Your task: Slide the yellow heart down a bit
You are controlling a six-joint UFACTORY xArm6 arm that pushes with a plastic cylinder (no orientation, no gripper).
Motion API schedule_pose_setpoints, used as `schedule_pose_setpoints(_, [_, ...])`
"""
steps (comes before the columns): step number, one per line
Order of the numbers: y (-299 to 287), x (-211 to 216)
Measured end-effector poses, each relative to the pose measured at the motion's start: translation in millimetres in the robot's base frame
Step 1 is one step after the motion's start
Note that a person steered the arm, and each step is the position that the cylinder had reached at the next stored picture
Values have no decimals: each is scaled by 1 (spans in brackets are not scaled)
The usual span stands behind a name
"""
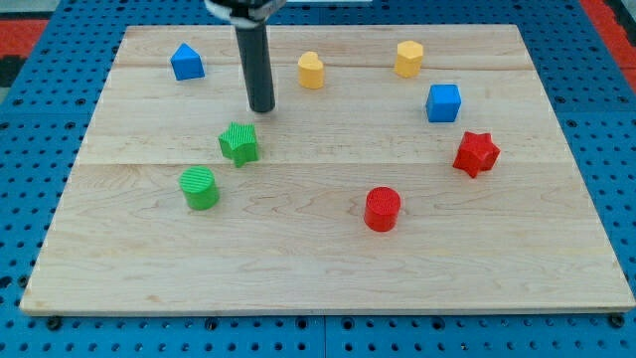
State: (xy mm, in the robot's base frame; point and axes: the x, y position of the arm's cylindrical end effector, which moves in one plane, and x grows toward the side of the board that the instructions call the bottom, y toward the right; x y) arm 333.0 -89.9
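Note:
The yellow heart (311, 70) sits near the view's top, a little left of centre, on the wooden board (328, 268). My tip (261, 109) rests on the board to the left of and below the heart, apart from it. The rod rises from the tip up to the view's top edge. The green star (238, 143) lies just below and left of the tip.
A blue block (186, 62) with a pointed top is at the top left. A yellow hexagon (408, 59) and a blue cube (443, 102) are at the top right. A red star (476, 153), a red cylinder (382, 209) and a green cylinder (200, 188) lie lower down.

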Motion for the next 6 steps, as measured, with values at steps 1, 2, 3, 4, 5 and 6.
schedule_pose_setpoints(1, [-51, -54])
schedule_pose_setpoints(2, [48, -119])
schedule_pose_setpoints(3, [94, -89])
schedule_pose_setpoints(4, [93, -33])
schedule_pose_setpoints(5, [99, -25])
schedule_pose_setpoints(6, [99, -56])
